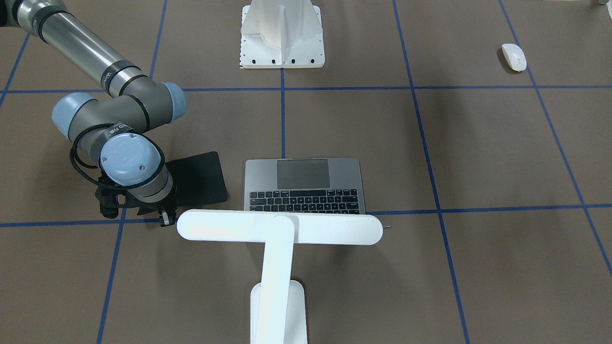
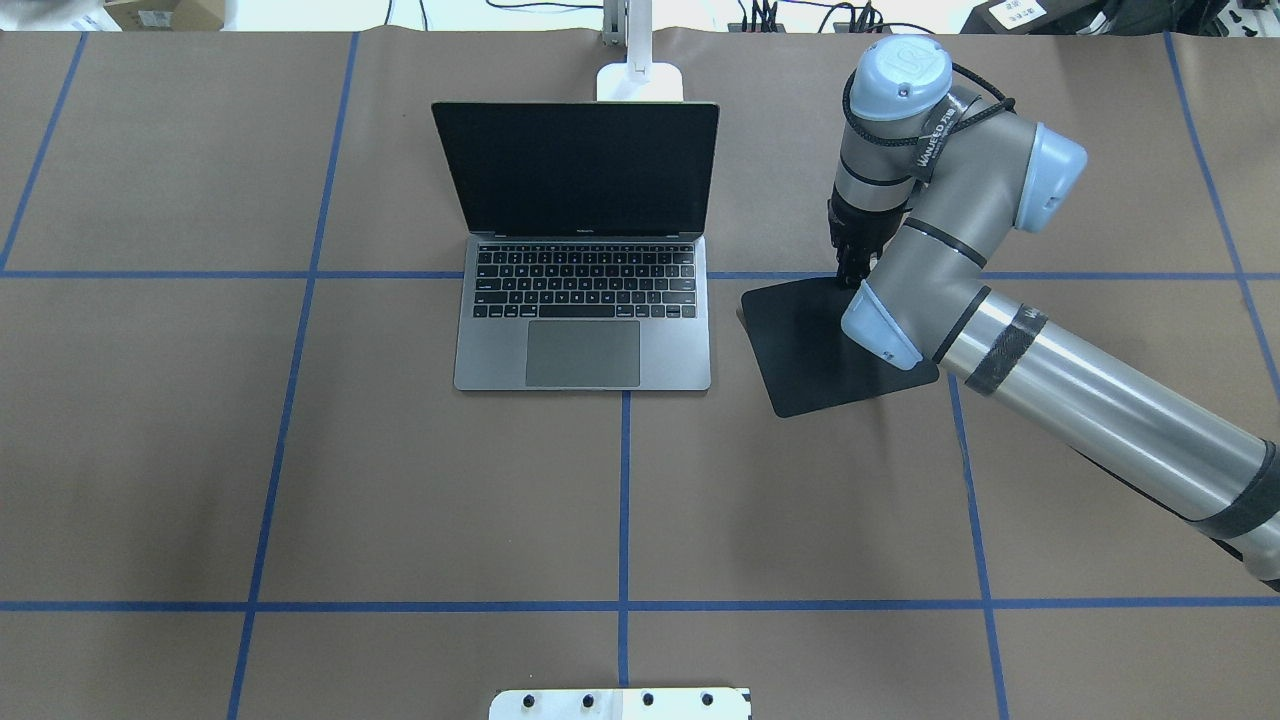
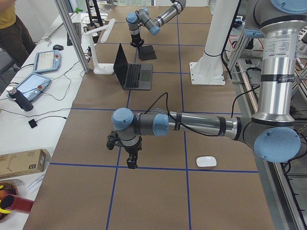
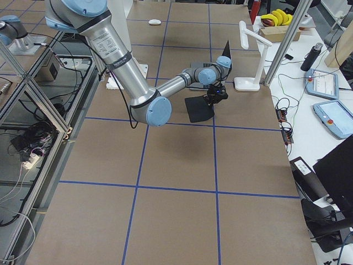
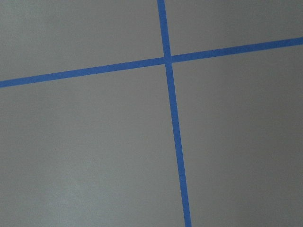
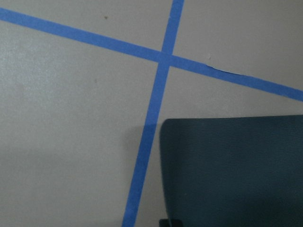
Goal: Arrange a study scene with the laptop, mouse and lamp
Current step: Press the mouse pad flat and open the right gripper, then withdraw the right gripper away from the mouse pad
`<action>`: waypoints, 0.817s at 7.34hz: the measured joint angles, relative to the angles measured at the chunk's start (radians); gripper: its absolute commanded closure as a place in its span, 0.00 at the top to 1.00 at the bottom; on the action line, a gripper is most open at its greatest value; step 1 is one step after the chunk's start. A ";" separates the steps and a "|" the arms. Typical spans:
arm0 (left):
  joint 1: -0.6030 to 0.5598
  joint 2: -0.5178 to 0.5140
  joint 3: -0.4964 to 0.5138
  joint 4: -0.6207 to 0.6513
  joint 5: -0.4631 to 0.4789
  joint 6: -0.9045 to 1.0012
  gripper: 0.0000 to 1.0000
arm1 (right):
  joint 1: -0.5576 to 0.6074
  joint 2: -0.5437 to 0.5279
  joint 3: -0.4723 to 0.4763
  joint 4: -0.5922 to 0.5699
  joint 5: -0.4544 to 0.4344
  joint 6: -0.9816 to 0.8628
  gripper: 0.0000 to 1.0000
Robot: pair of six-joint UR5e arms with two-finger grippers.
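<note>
The open grey laptop [image 2: 585, 300] sits mid-table, its dark screen upright. The white lamp [image 1: 279, 228] stands behind it, bar head behind the screen. The white mouse [image 1: 514, 56] lies far off on my left side, near my left gripper [image 3: 132, 162], which hangs over bare paper; the gripper is wide open. My right gripper [image 2: 852, 278] points down at the far edge of a black mouse pad [image 2: 830, 345] to the right of the laptop. Its fingers stand close together on that edge.
A white bolted pedestal [image 1: 282, 38] stands at the table's near middle edge. Blue tape lines cross the brown paper. Tablets, cables and a box [image 3: 21, 163] lie on the white bench beyond the table's far side.
</note>
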 measured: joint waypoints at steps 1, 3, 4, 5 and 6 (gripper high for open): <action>0.000 -0.001 0.000 0.000 0.000 0.000 1.00 | 0.000 -0.002 0.001 0.001 0.000 0.005 1.00; 0.000 -0.003 0.000 0.001 0.000 -0.001 1.00 | 0.004 -0.009 0.017 0.014 0.002 0.000 1.00; 0.000 -0.005 0.000 0.001 0.000 0.000 1.00 | 0.007 -0.029 0.041 0.043 0.002 -0.016 1.00; -0.001 -0.007 -0.001 -0.001 0.000 0.000 1.00 | 0.016 -0.059 0.074 0.077 0.002 -0.068 1.00; -0.001 -0.009 -0.001 -0.007 0.000 0.001 1.00 | 0.030 -0.092 0.113 0.096 0.001 -0.163 1.00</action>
